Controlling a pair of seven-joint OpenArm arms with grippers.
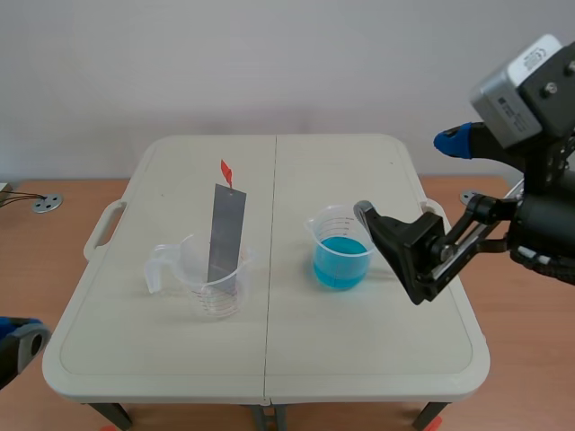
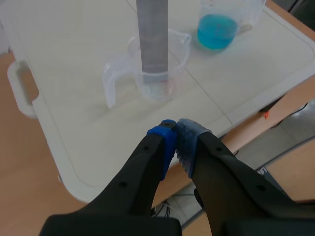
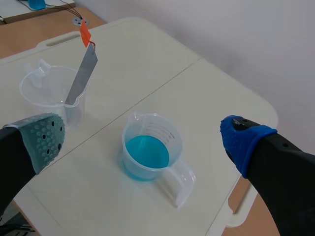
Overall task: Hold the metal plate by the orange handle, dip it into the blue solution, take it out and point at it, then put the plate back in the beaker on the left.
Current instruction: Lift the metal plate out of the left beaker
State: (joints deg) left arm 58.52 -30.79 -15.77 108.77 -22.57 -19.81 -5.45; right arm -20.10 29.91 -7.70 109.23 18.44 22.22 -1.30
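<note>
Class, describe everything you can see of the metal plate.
The metal plate is a long, narrow, flat strip of dull grey metal with a small orange handle at its upper end. It stands tilted in the left-hand clear plastic beaker, lower end inside, leaning on the rim. Nothing else touches it.

Fingers of the left gripper (image 2: 176, 135) pressed together over the white table (image 2: 74, 128) edge, metal plate (image 2: 152, 34) standing in a clear beaker (image 2: 178, 56) ahead, seemingly reaching its bottom, blue solution (image 2: 215, 30) beyond.
</note>
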